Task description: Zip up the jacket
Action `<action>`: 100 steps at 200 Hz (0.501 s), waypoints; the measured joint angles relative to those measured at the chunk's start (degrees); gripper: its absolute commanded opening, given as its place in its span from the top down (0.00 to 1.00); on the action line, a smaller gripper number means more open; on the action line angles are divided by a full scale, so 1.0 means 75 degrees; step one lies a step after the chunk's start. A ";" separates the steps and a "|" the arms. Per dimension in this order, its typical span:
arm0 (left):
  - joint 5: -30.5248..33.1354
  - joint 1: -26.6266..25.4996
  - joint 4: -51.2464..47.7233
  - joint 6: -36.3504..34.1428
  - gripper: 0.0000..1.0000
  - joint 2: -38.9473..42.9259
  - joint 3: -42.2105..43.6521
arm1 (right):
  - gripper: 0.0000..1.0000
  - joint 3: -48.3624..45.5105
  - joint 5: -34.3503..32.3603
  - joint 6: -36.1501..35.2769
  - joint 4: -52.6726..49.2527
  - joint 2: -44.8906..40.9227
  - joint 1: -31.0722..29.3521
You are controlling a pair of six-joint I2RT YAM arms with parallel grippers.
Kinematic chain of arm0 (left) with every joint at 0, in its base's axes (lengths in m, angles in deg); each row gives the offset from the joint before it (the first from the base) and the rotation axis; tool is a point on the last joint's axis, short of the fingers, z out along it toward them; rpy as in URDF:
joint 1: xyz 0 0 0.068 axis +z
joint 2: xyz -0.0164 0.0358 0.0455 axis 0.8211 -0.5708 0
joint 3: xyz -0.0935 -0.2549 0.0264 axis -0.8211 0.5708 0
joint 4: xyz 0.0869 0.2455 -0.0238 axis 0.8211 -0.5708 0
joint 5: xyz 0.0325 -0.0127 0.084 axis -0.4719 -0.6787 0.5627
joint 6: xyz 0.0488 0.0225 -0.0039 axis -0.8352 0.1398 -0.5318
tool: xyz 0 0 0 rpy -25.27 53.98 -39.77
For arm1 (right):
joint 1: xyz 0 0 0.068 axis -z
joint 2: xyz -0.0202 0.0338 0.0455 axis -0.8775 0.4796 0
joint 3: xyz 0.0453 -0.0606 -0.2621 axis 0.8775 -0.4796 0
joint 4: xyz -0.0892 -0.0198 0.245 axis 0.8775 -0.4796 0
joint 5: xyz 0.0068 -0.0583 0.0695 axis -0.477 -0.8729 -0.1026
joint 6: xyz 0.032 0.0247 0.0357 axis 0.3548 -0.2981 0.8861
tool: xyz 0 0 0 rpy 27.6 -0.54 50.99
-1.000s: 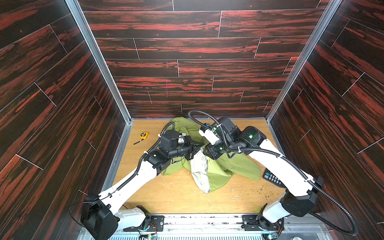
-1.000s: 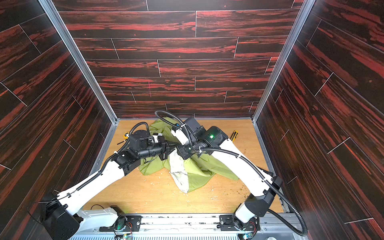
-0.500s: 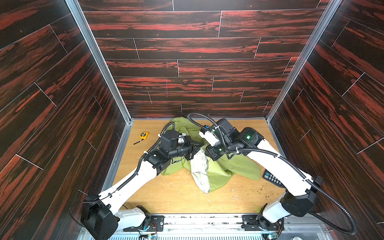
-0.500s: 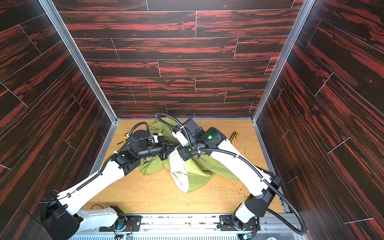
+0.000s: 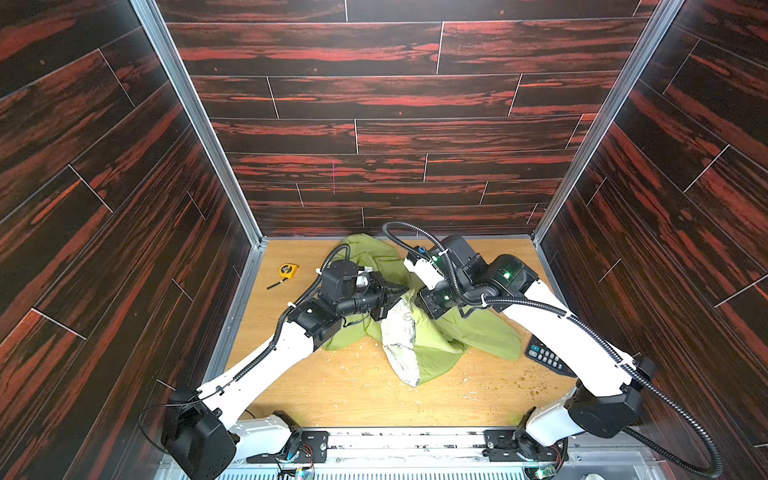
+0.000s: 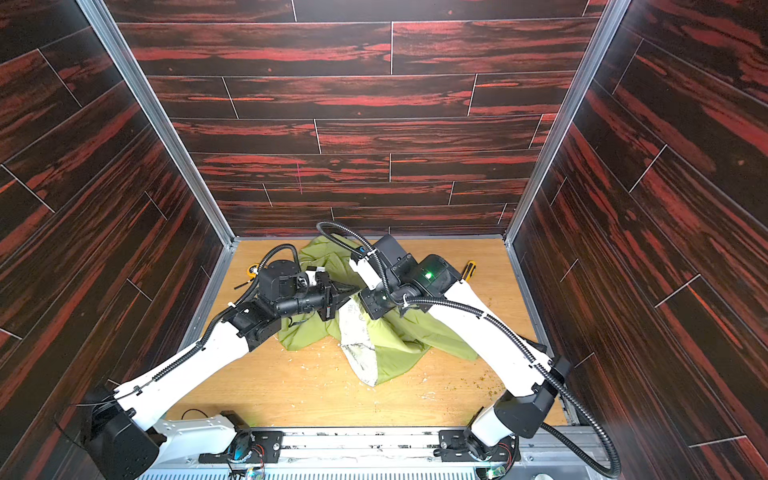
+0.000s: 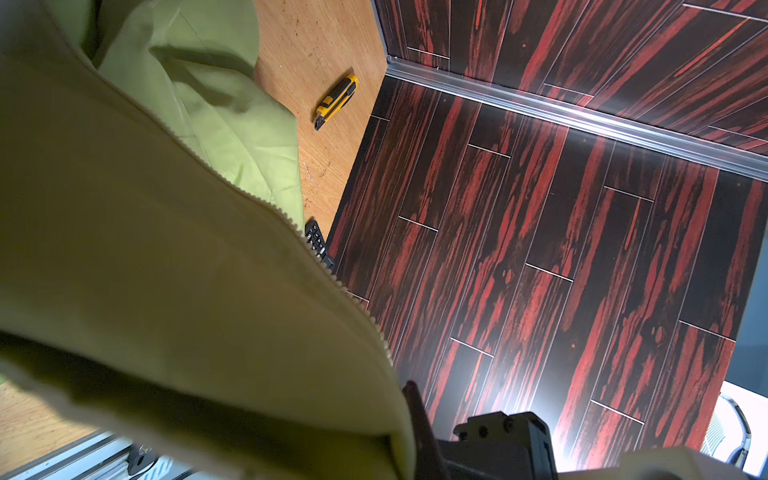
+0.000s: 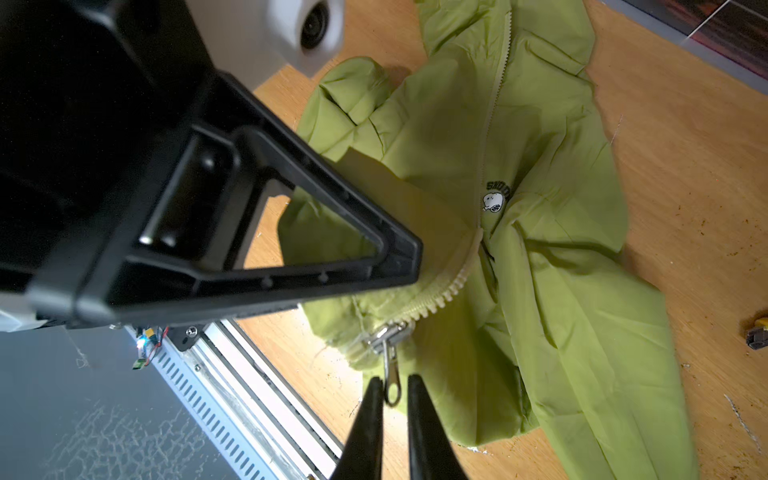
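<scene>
Here, left fingers (image 8: 353,278) pinch the jacket (image 8: 561,249); right fingers (image 8: 370,415) flank its zipper pull (image 8: 390,370), narrowly apart.

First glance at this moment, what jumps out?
The lime-green jacket lies crumpled mid-table, with both arms meeting over it. In the right wrist view, the right gripper straddles the metal zipper pull, with a narrow gap either side. The left gripper holds up the jacket's toothed zipper edge.
</scene>
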 measured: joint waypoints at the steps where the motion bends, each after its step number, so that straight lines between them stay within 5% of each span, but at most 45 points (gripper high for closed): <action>1: 0.0000 0.0000 0.0000 0.0003 1.00 0.0000 0.0000 | 0.87 0.0000 0.0003 0.0003 0.0003 0.0000 0.0000; 100: -0.0038 0.0000 0.0000 0.0000 1.00 0.0000 0.0000 | 0.86 0.0000 0.0259 0.0003 0.0055 0.0000 0.0000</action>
